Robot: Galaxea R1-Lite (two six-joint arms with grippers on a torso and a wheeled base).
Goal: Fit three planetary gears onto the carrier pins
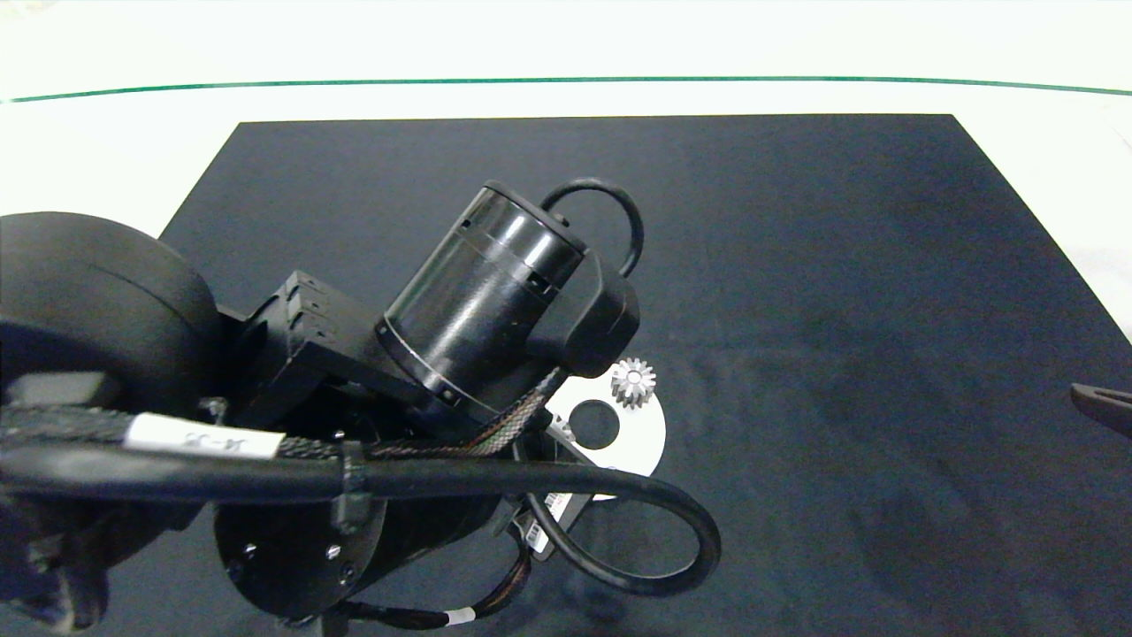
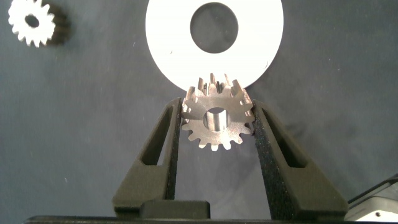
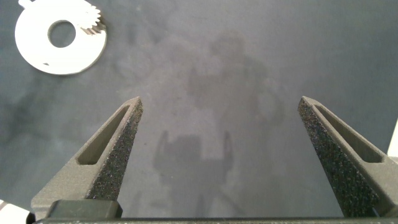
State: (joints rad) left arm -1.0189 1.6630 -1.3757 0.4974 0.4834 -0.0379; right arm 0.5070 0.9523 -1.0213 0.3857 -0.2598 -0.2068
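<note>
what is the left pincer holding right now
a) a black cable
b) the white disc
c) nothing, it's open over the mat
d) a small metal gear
d: in the left wrist view the left pincer has both fingers pressed against the sides of a small metal gear, held at the near edge of the white disc; another gear sits on the disc's rim, and the right pincer is open and empty over the mat.

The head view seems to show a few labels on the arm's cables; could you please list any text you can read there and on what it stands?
White tag on the left arm's cable: characters there, upside down and too blurred to read.
Small white labels under the cable loop by the white disc: print too small to read.
White band on the lower cable: blank.
Gear, dark mat: no text.
</note>
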